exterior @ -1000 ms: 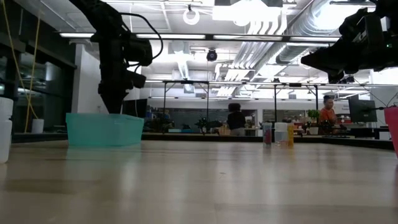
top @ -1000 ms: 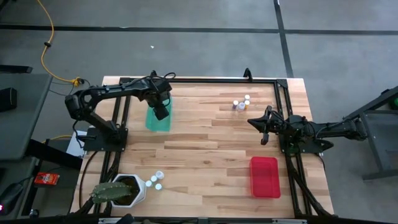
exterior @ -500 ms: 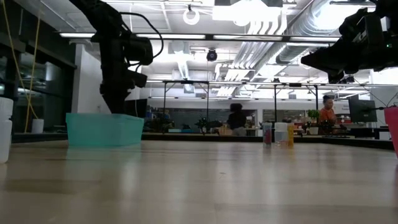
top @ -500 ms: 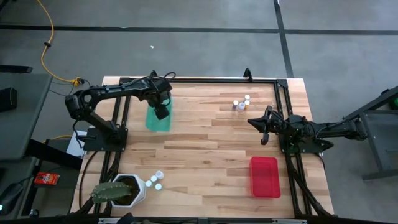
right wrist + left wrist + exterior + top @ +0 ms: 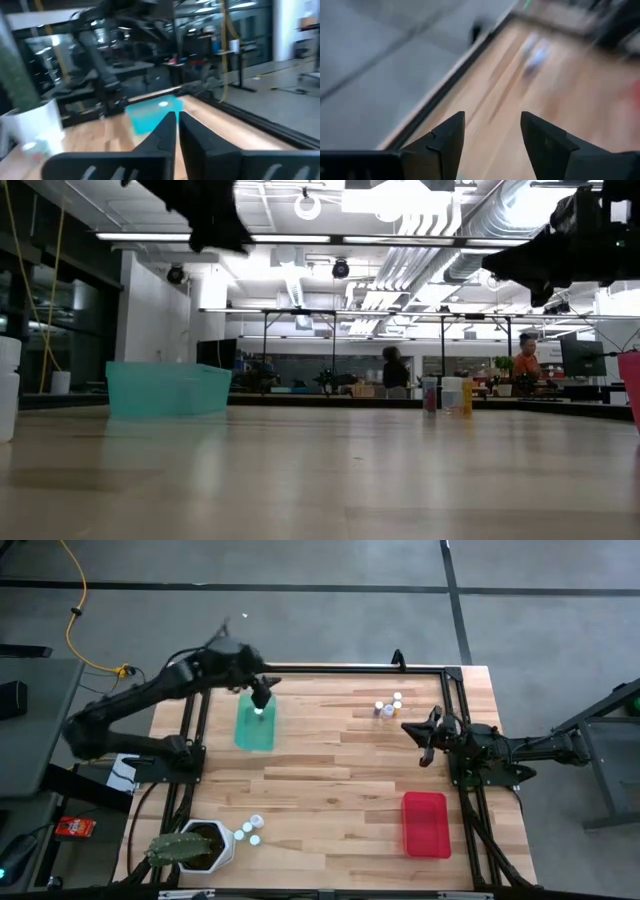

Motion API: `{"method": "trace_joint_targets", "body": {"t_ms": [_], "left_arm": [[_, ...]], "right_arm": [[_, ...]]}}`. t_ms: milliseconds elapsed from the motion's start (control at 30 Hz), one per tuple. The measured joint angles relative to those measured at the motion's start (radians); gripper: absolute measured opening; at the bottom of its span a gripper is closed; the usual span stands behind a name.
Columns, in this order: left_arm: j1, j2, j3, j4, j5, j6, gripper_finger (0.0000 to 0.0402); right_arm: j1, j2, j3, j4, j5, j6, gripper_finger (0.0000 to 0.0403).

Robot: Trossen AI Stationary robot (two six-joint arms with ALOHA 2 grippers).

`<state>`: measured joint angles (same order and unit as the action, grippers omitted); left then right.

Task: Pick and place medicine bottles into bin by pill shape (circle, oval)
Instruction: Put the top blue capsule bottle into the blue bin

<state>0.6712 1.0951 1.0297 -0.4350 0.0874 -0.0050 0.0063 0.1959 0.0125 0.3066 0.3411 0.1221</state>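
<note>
A: What changed over at ten o'clock on the desk (image 5: 330, 755)?

B: A second ago the left gripper (image 5: 261, 697) hung low inside the teal bin (image 5: 254, 730). It has since lifted and swung to the bin's far end, and its fingers (image 5: 445, 145) now stand well apart with nothing between them. A white-capped medicine bottle (image 5: 258, 711) lies in the far end of that bin, and I judge it was just released there.

A: So one bottle is sorted?

B: It looks that way, though the pill shape can't be checked from here.

A: And the rest?

B: A cluster of bottles (image 5: 388, 706) stands near the desk's far edge, around one o'clock. Four more white caps (image 5: 250, 830) sit at seven o'clock, just beside the cactus pot (image 5: 205, 843). The red bin (image 5: 425, 824) at four o'clock looks to hold none yet.

A: The right arm?

B: The right gripper (image 5: 428, 735) hovers near two o'clock, close to the far cluster. Its fingers (image 5: 165, 131) are all but shut, holding nothing. It has scarcely moved. The likely next step is a pick from one of the clusters.
</note>
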Motion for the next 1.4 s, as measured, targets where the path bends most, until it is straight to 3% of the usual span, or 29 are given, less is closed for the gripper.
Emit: {"method": "trace_joint_targets", "body": {"t_ms": [200, 433, 600, 900, 1133, 1400], "left_arm": [[-0.141, -0.193, -0.246, 0.418, 0.063, -0.026, 0.0181], [-0.279, -0.252, -0.449, 0.748, 0.058, -0.029, 0.0181], [-0.307, -0.243, -0.466, 0.775, 0.05, -0.029, 0.0181], [-0.342, -0.202, -0.466, 0.806, 0.048, -0.066, 0.0181], [-0.359, -0.17, -0.466, 0.808, 0.048, -0.071, 0.0181], [-0.359, -0.154, -0.466, 0.807, 0.048, -0.071, 0.0181]], "right_arm": [[-0.021, 0.062, 0.112, -0.108, 0.101, -0.018, 0.0103], [-0.17, 0.322, 0.376, -0.423, 0.044, 0.021, 0.0178], [-0.321, 0.575, 0.567, -0.59, -0.108, 0.03, 0.0184], [-0.556, 1.011, 0.817, -0.814, -0.264, 0.037, 0.0184], [-0.596, 1.237, 0.92, -0.874, -0.273, -0.031, 0.0184], [-0.595, 1.362, 0.973, -0.873, -0.3, -0.059, 0.0184]]}}
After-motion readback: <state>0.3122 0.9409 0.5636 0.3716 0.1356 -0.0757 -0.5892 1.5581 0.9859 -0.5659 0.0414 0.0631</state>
